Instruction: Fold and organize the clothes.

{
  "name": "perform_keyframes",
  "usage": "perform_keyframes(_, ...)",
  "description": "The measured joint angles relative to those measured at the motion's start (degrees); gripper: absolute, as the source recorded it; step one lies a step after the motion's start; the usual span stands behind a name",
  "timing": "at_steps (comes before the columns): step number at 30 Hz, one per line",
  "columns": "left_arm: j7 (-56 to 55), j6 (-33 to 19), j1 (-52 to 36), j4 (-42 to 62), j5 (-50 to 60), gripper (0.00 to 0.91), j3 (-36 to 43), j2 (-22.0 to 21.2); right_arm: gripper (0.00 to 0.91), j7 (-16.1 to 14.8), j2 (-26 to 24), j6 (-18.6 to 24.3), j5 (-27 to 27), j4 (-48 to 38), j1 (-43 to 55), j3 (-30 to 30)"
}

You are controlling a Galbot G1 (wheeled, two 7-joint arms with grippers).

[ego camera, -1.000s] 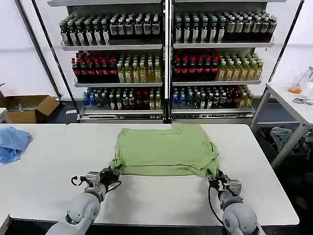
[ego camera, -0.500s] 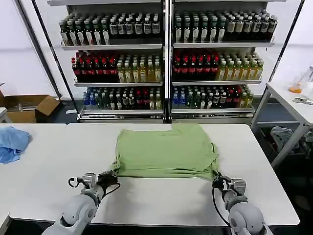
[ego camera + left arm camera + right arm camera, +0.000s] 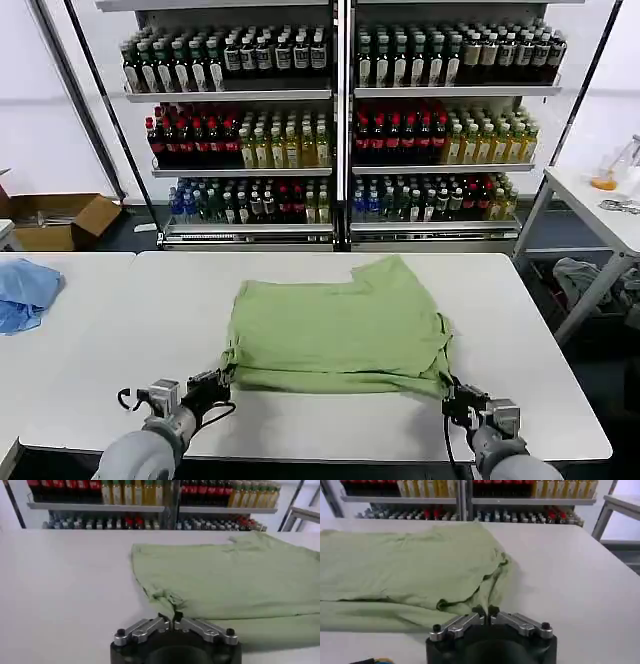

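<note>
The light green shirt [image 3: 338, 325] lies folded and flat on the white table, near edge slightly rumpled.

shirt [image 3: 338, 325] mid-table [image 3: 520, 330] | cloth [image 3: 25, 292] far left | bottle shelves [image 3: 340, 130] behind

The head camera looks down from above the near table edge; both low wrist cameras face the far shelves, sharing the light green cotton shirt [image 3: 338, 325].

Both arms are rounded grey shells. The left hand [image 3: 213, 381] and right hand [image 3: 455, 391] have black bodies, silver linkage fingers [image 3: 145, 628] with black screws, and thin black cables behind each hand.
</note>
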Motion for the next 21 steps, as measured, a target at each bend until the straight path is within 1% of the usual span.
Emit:
perform_keyframes(1,0.0,0.1,1.2,-1.0,0.4,0.282,-0.5,0.0,0.04,0.0,0.1,0.0,-0.6,0.8,-1.2,0.1)
perform_keyframes(2,0.0,0.2,2.5,-2.0,0.7,0.655,-1.0,0.1,0.403,-0.1,0.2,-0.1,-1.3,1.6,-2.4,0.3)
perform_keyframes(3,0.0,0.3,3.5,-2.9,1.1,0.907,-1.5,0.1,0.907,-0.1,0.3,-0.1,-2.1,2.4,-3.6,0.5)
perform_keyframes(12,-0.4,1.5,11.5,-9.7,3.9,0.907,-5.1,1.3,0.907,0.2,0.1,-0.1,-6.8,6.9,-9.0,3.0)
perform_keyframes(17,-1.1,1.7,12.6,-11.4,3.6,0.907,-6.5,2.0,0.907,0.9,-0.7,0.7,-7.0,7.4,-8.0,3.9)
perform_keyframes(21,-1.7,1.5,11.4,-11.4,1.9,0.907,-6.6,2.8,0.907,1.6,-1.6,1.1,-6.0,6.4,-5.1,3.6)
